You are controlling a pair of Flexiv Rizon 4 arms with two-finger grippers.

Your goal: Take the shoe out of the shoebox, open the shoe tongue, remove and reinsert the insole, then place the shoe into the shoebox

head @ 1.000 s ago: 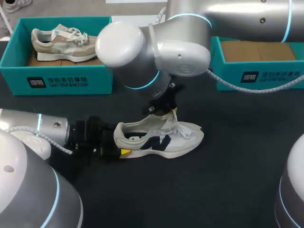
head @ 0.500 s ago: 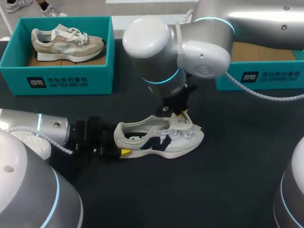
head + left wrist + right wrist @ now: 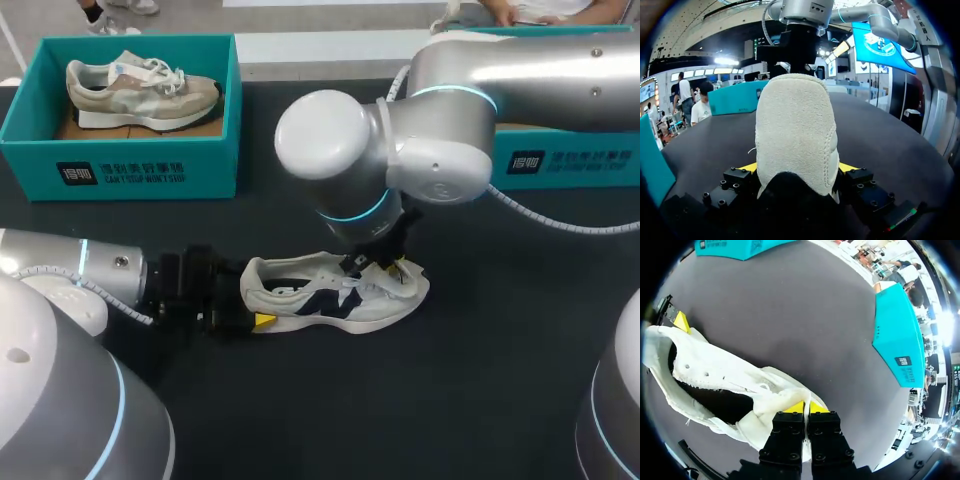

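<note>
A white sneaker (image 3: 335, 300) with a dark blue logo lies on its sole on the black table, toe to the right. My left gripper (image 3: 255, 298) holds its heel (image 3: 795, 130), one yellow fingertip (image 3: 847, 166) pressed against each side. My right gripper (image 3: 387, 266) hangs low over the laces near the toe. In the right wrist view its yellow tips (image 3: 804, 407) are closed together on the white tongue (image 3: 771, 399), which is folded forward. The shoe's dark opening (image 3: 715, 400) lies exposed behind it. My left gripper's yellow fingertip (image 3: 681, 321) shows at the far heel end.
A teal shoebox (image 3: 120, 165) at the back left holds a beige sneaker (image 3: 140, 90). A second teal box (image 3: 565, 160) stands at the back right, partly hidden by my right arm. Bare black table lies in front of and to the right of the shoe.
My right arm has moved right and down toward the toe, drawing the tongue forward over the laces. The left arm and the shoe's heel have stayed put.
</note>
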